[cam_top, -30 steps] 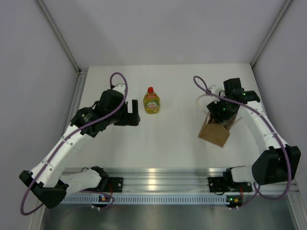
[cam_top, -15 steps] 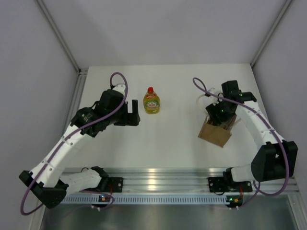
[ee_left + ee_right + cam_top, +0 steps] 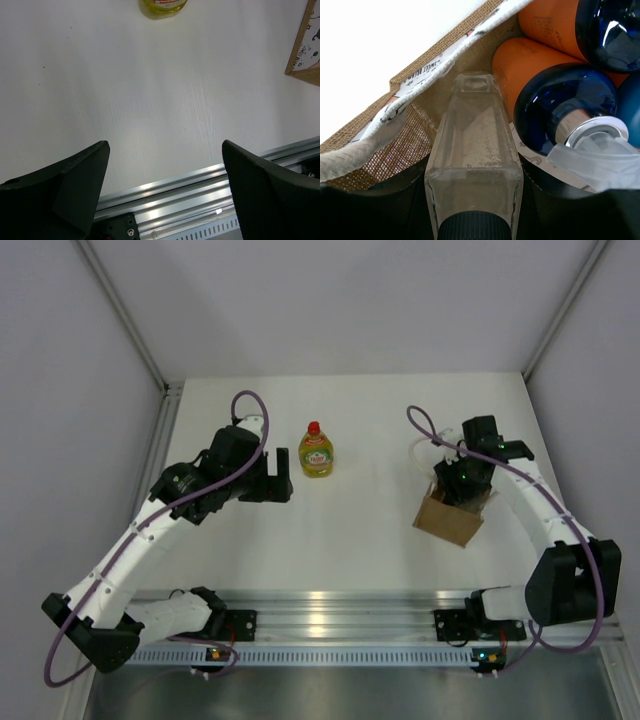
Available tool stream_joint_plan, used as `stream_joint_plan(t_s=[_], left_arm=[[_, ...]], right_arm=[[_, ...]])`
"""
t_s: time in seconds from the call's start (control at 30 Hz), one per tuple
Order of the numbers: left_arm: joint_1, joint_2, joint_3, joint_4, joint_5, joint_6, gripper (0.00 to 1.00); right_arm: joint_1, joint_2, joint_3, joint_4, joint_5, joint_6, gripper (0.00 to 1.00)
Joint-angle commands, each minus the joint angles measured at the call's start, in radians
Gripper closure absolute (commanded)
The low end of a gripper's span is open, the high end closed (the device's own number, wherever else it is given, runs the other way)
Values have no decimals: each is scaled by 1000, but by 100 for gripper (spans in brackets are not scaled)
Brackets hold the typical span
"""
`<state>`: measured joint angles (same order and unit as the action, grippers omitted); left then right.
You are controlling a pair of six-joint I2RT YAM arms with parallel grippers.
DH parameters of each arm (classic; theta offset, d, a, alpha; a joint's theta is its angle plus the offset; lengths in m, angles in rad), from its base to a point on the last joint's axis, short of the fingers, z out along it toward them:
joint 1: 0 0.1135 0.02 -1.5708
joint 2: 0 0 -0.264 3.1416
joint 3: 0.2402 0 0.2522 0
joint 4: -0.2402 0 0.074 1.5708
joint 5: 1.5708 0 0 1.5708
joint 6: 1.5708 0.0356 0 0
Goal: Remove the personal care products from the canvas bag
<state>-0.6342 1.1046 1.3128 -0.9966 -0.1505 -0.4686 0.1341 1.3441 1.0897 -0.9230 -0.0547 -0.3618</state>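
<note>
Right gripper (image 3: pixel 462 478) reaches into the tan canvas tote bag (image 3: pixel 447 521), jaws flanking the clear rectangular dark-capped bottle (image 3: pixel 472 165) beside orange blue-topped bottles (image 3: pixel 530 65), grip unconfirmed; a straight lift clear of the white rope handle (image 3: pixel 350 156) looks wisest, while the left gripper (image 3: pixel 165 150) gapes empty near the yellow-green red-capped bottle (image 3: pixel 316 452).

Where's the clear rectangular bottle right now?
Right wrist view: the clear rectangular bottle is inside the canvas bag, held in the right gripper, between the bag's wall and the orange bottles.
</note>
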Motion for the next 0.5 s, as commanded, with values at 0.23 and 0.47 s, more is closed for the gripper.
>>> stream_joint_plan(t_s=[0.23, 0.47], left_arm=[[-2, -9, 8, 10, -29, 4, 2], [-4, -14, 13, 10, -41, 1, 2]], right_arm=[[-21, -97, 114, 64, 1, 132, 100], [-22, -138, 159, 59, 50, 201, 100]])
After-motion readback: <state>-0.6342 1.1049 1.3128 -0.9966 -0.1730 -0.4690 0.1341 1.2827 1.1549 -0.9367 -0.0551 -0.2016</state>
